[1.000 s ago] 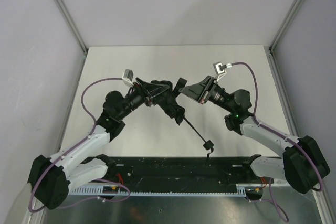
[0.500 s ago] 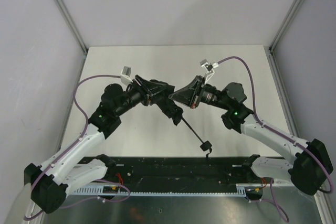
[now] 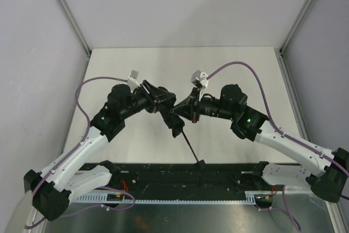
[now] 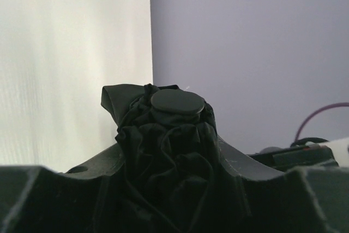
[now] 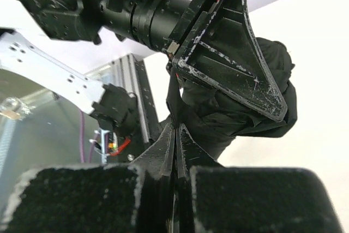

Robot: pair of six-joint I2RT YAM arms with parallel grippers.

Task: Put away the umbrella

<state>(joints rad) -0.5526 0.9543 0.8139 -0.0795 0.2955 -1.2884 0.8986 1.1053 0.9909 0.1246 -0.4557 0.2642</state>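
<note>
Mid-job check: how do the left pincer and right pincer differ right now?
The left pincer stands spread, clamped around the bunched umbrella; the right pincer is shut flat, fingers together. The left pincer carries the thick bundle; the right pincer's tips only reach its lower folds, hold unclear. Both are black and meet at the umbrella.

Blk umbrella (image 4: 163,156); white table (image 3: 136,64); purple cables (image 3: 238,63).
</note>
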